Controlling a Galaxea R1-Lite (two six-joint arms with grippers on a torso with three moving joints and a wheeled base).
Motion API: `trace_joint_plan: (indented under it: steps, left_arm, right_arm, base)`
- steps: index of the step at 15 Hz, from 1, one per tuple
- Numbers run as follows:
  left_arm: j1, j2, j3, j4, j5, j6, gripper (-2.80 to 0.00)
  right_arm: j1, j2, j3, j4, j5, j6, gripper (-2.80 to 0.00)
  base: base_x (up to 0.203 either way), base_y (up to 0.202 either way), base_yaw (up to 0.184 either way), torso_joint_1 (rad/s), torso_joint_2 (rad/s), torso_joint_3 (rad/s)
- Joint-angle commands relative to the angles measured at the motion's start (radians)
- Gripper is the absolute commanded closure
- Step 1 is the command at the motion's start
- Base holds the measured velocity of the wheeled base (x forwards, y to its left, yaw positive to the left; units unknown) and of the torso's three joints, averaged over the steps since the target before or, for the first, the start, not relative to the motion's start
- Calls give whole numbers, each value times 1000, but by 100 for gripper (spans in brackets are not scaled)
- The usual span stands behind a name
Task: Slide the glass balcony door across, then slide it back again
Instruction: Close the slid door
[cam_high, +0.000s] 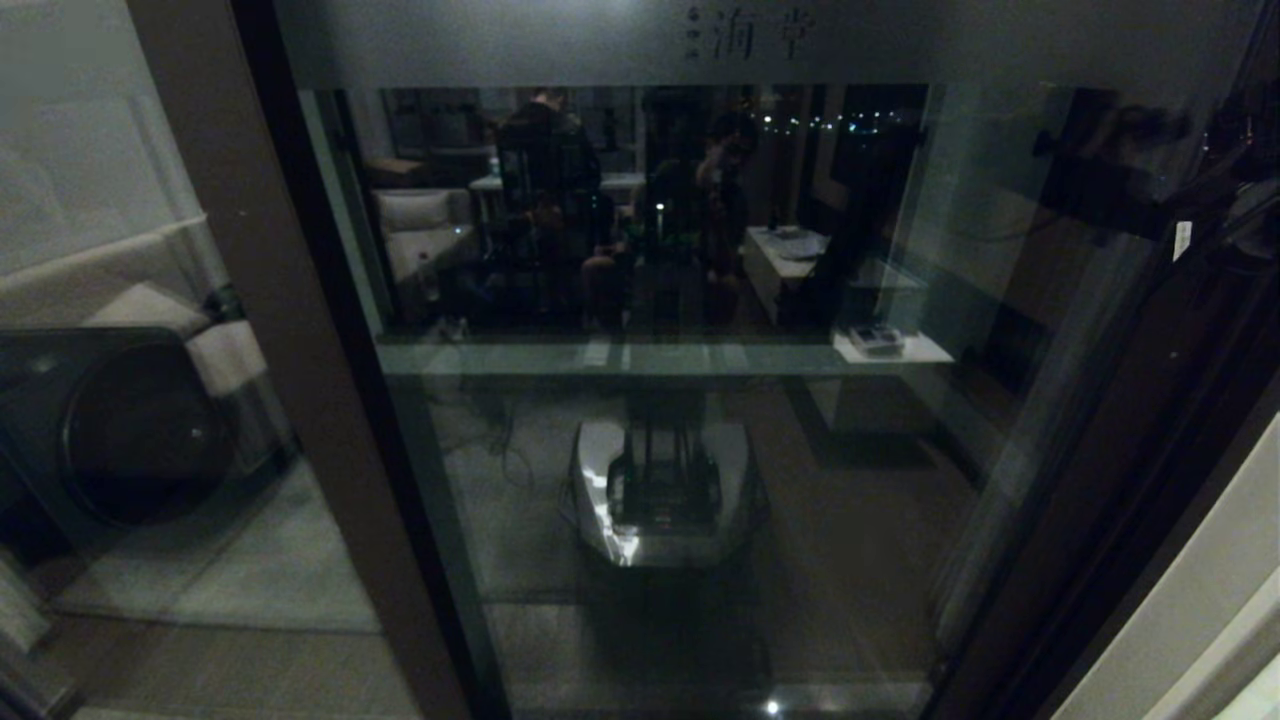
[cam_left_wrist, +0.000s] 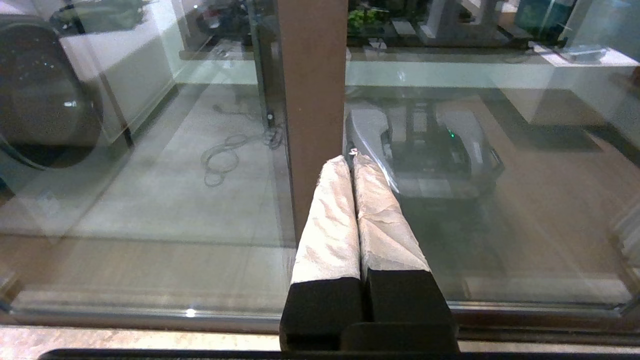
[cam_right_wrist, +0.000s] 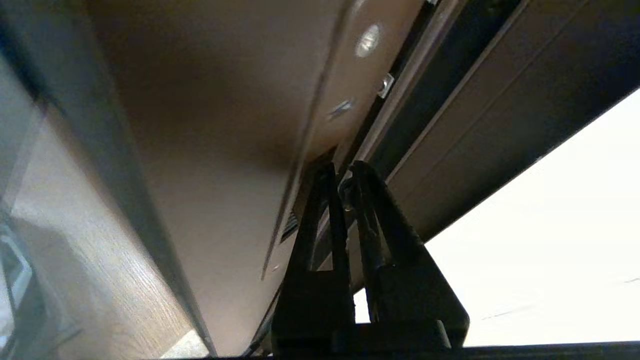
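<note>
Head view: close, looking down through the glass balcony door (cam_high: 680, 400). Left wrist view: low, facing the same pane and brown stile (cam_left_wrist: 312, 100). Right wrist view: hard against the door's edge, angled downward.

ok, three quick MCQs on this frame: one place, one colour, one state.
1. Right gripper is: A at the door's right edge; B at its left edge; C down at the floor track.
2. Door frame colour: A white; B brown; C green.
3. Left gripper jaws: A wide open; B shut, empty; C shut on a cloth.

Key: 1A, head view shows its arm reaching there; 2B, the frame shows brown in head and left wrist views; 3B, the padded jaws meet with nothing between.
</note>
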Motion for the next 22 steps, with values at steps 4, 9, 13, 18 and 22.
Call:
trace_joint_plan:
  steps: [4, 9, 13, 18, 22]
  left_arm:
    - [0, 0, 2, 0, 0, 0, 0]
    - [0, 0, 2, 0, 0, 0, 0]
    - [0, 0, 2, 0, 0, 0, 0]
    - [0, 0, 2, 0, 0, 0, 0]
    - [0, 0, 2, 0, 0, 0, 0]
  right_arm:
    - [2, 19, -4, 0, -3, -1, 0]
    - [2, 27, -5, -16, -3, -2, 0]
    - [2, 15, -2, -19, -2, -1, 0]
    - [2, -16, 19, -11, 28, -1, 0]
    - [6, -18, 26, -10, 34, -1, 0]
  base:
    - [0, 0, 0, 0, 0, 0]
    - [0, 0, 0, 0, 0, 0]
    - [0, 0, 0, 0, 0, 0]
    - [0, 0, 0, 0, 0, 0]
    - [0, 0, 0, 0, 0, 0]
